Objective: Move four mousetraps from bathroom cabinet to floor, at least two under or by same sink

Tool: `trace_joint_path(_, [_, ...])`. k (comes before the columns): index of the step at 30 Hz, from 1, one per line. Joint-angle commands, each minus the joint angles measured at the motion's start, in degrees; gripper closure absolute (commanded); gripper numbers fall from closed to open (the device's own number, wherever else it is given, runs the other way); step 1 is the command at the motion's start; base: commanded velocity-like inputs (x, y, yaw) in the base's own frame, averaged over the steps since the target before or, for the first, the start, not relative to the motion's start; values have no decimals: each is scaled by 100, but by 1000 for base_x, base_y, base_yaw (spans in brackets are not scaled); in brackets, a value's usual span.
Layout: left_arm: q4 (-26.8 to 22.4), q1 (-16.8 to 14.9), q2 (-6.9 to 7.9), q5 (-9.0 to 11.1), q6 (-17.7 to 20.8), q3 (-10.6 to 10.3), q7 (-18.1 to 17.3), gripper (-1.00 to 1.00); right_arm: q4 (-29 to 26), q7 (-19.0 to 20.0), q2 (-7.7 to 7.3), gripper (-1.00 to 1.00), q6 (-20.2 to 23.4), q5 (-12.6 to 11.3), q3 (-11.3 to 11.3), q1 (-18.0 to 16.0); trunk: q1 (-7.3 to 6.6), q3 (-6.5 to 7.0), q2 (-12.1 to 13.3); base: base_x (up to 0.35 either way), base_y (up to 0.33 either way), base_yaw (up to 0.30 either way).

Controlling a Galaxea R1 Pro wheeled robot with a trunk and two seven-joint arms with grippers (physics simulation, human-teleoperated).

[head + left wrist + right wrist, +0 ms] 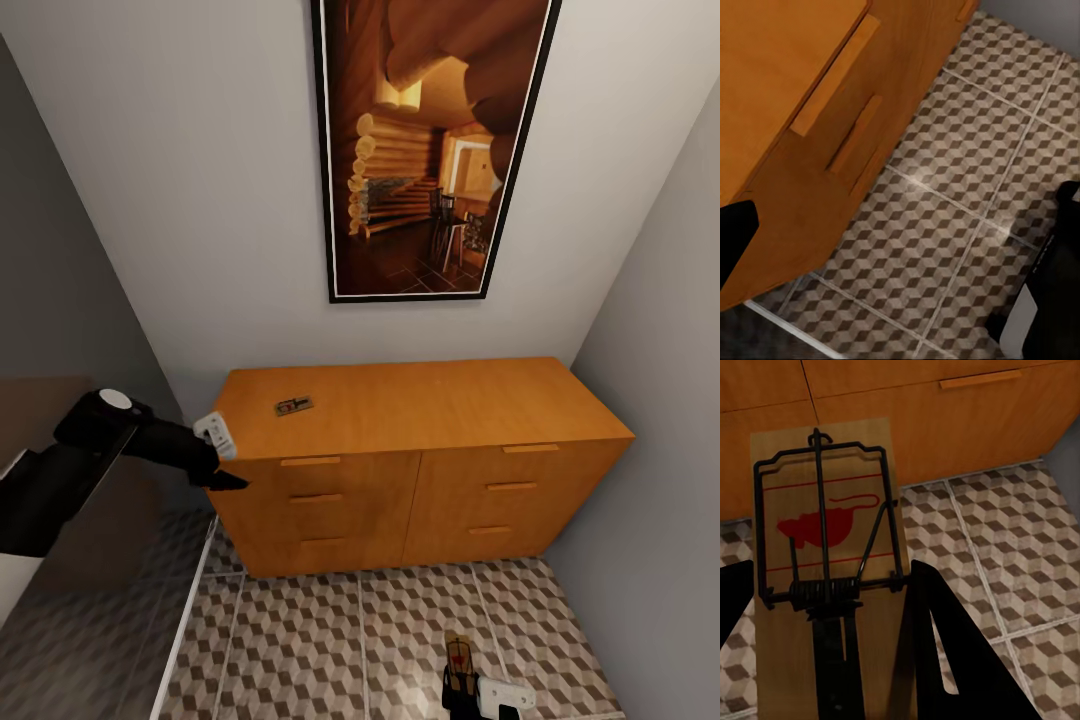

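The right gripper (832, 660) is gripping a mousetrap (825, 532) above the bathroom floor (997, 555), the cabinet (945, 420) sitting at twelve o'clock.

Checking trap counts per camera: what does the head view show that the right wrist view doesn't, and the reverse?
Head view alone: a mousetrap lying on the cabinet top, the left pincer beside the cabinet's top left drawer, and the framed picture on the wall. Right wrist view alone: the red mouse print on the held mousetrap. Both: that mousetrap in the right pincer, the cabinet's drawers and the cube-patterned floor.
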Motion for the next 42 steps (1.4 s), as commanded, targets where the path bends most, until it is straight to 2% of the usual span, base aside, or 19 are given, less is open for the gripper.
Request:
trace_joint_path(1, [-12, -8, 28, -87, 45, 1, -93, -100, 4, -3, 2, 100, -20, -57, 51, -5, 3, -11, -12, 0, 0, 0])
trace_joint_path(4, [-18, -8, 103, -207, -155, 29, -208, -100, 4, -3, 2, 100, -21, -57, 51, -5, 3, -11, -12, 0, 0, 0])
trace_joint_path(7, [-11, -8, 127, -243, -318, 42, -243, -100, 4, -3, 2, 100, -20, -57, 51, -5, 3, -11, -12, 0, 0, 0])
trace_joint_path(19, [-22, -8, 139, -265, -430, 76, -272, -100, 10, 34, 3, 100, -31, -51, 51, 13, 3, -11, -12, 0, 0, 0])
trace_joint_path(23, [-25, -8, 140, -267, -435, 77, -273, -100, 12, 205, 2, 100, -51, 86, 55, 240, 3, -11, -12, 0, 0, 0])
trace_joint_path(26, [-26, -8, 140, -268, -436, 78, -273, -100, 16, 472, 4, 100, -51, 184, 54, 553, 3, -11, -12, 0, 0, 0])
trace_joint_path(30, [-28, -8, 140, -268, -437, 78, -274, -100, 17, 737, -2, 100, -55, 220, 52, 1015, 3, -11, -12, 0, 0, 0])
trace_joint_path(35, [-127, -8, 128, -268, -435, 81, -274, -100, 21, 816, -93, 100, -1, 230, 51, 1397, 3, -11, -12, 0, 0, 0])
trace_joint_path(42, [-229, -8, 61, -268, -422, 86, -277, -100, 6, 801, -112, 100, 113, 228, 44, 1554, 3, -11, -12, 0, 0, 0])
